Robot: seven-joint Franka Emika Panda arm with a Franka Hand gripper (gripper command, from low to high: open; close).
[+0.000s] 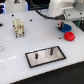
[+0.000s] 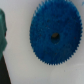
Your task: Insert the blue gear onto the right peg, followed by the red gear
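The blue gear fills most of the wrist view, lying flat on the white table with its centre hole showing. In the exterior view the blue gear lies at the right, partly covered by my gripper, which hovers just above it, open and holding nothing. One blurred finger shows at the wrist picture's edge, apart from the gear. The smaller red gear rests just in front of the blue one. The right peg stands bare on the grey black-rimmed plate, with its twin pin toward the exterior view's left.
A beige blocky object stands on the table at the exterior view's left. Cables and equipment run along the back edge. The arm's white body rises at the upper right.
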